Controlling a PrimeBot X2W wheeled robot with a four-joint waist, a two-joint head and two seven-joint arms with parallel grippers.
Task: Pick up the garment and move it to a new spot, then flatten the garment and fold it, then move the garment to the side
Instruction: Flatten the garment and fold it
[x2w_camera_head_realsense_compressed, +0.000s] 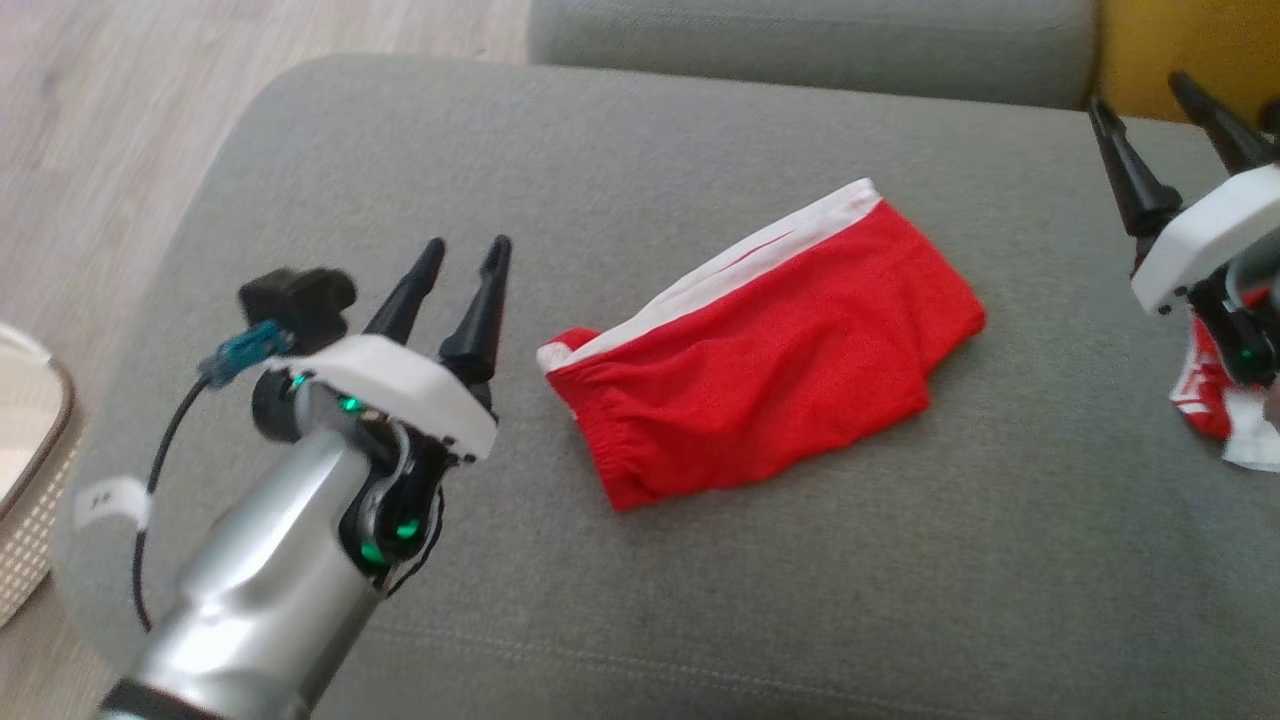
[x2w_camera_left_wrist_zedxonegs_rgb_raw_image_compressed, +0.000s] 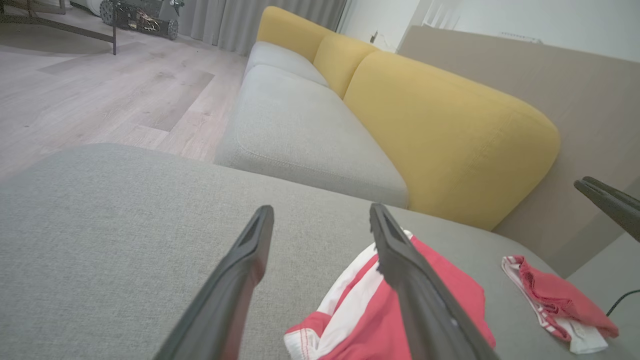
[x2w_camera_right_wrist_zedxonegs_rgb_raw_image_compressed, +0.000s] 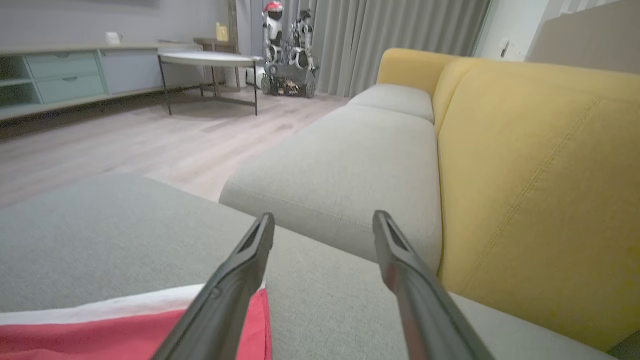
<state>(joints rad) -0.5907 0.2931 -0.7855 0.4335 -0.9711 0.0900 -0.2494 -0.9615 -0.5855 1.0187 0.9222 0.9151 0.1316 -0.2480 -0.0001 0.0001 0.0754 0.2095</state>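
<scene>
So the red shorts (x2w_camera_head_realsense_compressed: 770, 350) with the white waistband are lying fairly flat in the middle of the grey sofa cushion (x2w_camera_head_realsense_compressed: 700, 600). The left gripper (x2w_camera_head_realsense_compressed: 467, 248) hovers just off their left end, jaws spread, nothing in them. The right gripper (x2w_camera_head_realsense_compressed: 1140, 95) is well off to the right, jaws apart and empty too. Another red-and-white garment (x2w_camera_head_realsense_compressed: 1205, 395) sits under it.

No text is legible; marks on the cable's white tag (x2w_camera_head_realsense_compressed: 112, 503) are blurred.
</scene>
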